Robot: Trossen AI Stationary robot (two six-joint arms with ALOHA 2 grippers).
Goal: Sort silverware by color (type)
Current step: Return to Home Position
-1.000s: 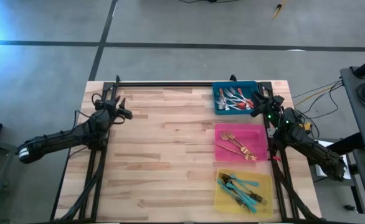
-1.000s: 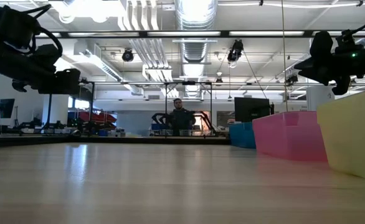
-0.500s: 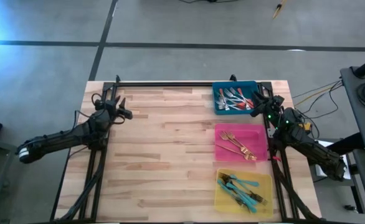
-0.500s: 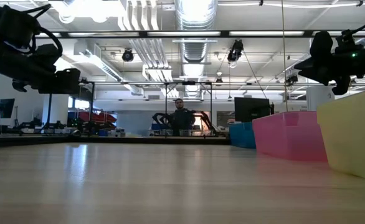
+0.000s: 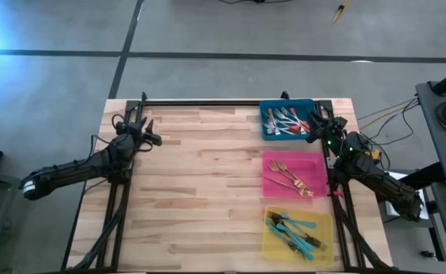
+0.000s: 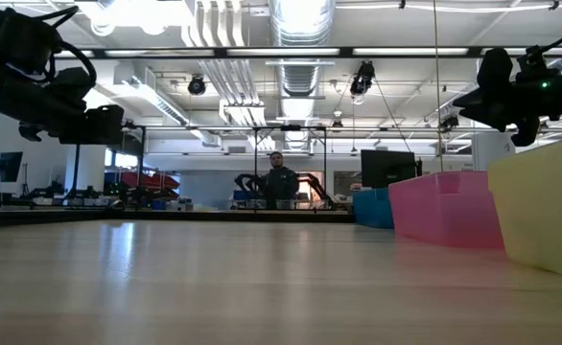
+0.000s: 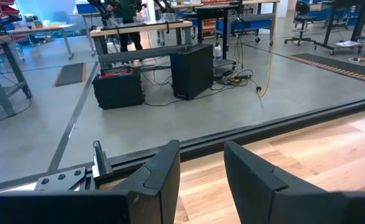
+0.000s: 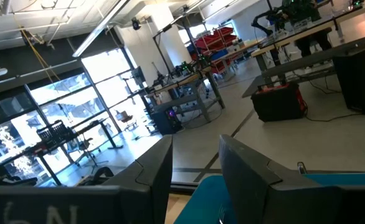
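Note:
The silverware lies sorted in three trays along the table's right side. Silver forks with red handles (image 5: 282,122) are in the blue tray (image 5: 266,129). Gold forks (image 5: 290,178) are in the pink tray (image 5: 314,161), and teal-handled forks (image 5: 295,232) are in the yellow tray (image 5: 326,222). My left gripper (image 5: 154,139) hovers open and empty over the table's far left part, with a gap between its fingers in its wrist view (image 7: 202,174). My right gripper (image 5: 310,128) hangs open and empty above the blue tray's right edge; its wrist view (image 8: 196,168) shows that tray's rim (image 8: 245,183) below it.
Bare wooden tabletop (image 5: 200,183) fills the middle and left. A black rail (image 5: 200,103) runs along the far edge. In the low view the yellow (image 6: 540,201), pink (image 6: 449,206) and blue (image 6: 372,206) trays line the right side. A person (image 6: 279,180) stands far behind the table.

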